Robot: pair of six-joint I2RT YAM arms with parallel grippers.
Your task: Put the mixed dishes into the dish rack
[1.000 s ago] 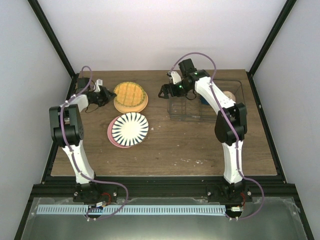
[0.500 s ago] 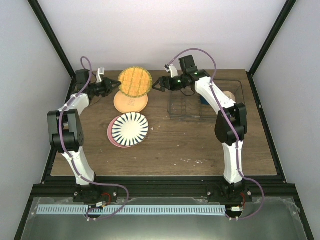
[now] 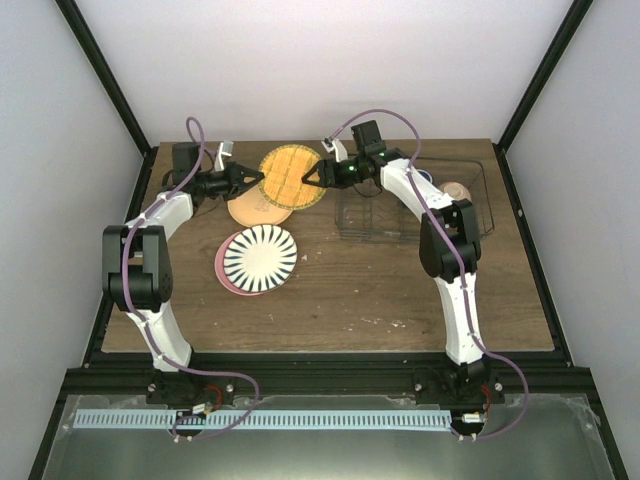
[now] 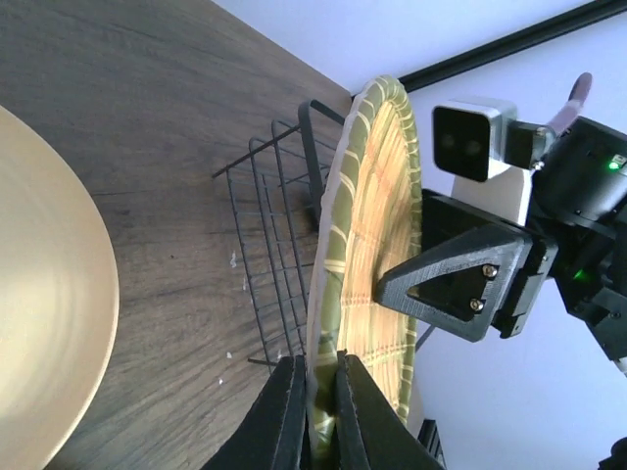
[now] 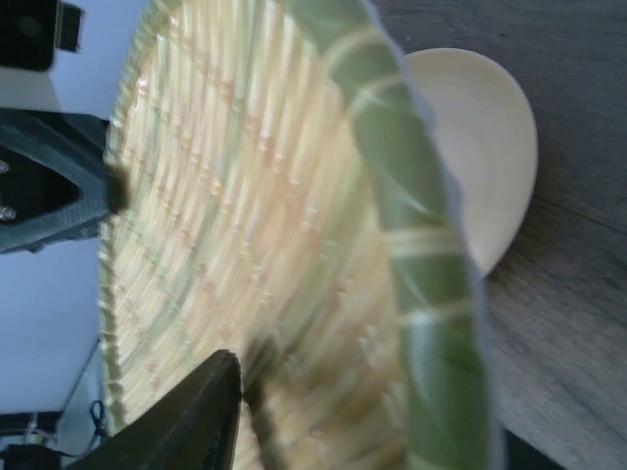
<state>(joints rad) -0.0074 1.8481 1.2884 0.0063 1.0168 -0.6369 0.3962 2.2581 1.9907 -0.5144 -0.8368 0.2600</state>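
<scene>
Wood table (image 3: 400, 300), with the rack (image 3: 372, 225) at its far right. The yellow grid plate (image 3: 293, 176) is off the table and up on edge between the two arms, left of the rack and not in it. A tan plate (image 3: 250, 212) lies flat below it, and the striped plate (image 3: 260, 257) sits stacked on the pink plate (image 3: 222, 270) nearer the arm bases. Grip: left claw (image 3: 258, 178) is clenched on the yellow plate's rim. The right claw (image 3: 306, 180) is at the opposite rim with one finger against the plate face; can't tell if it's pinching. The cream bowl (image 3: 458, 190) sits at the rack's right end.
</scene>
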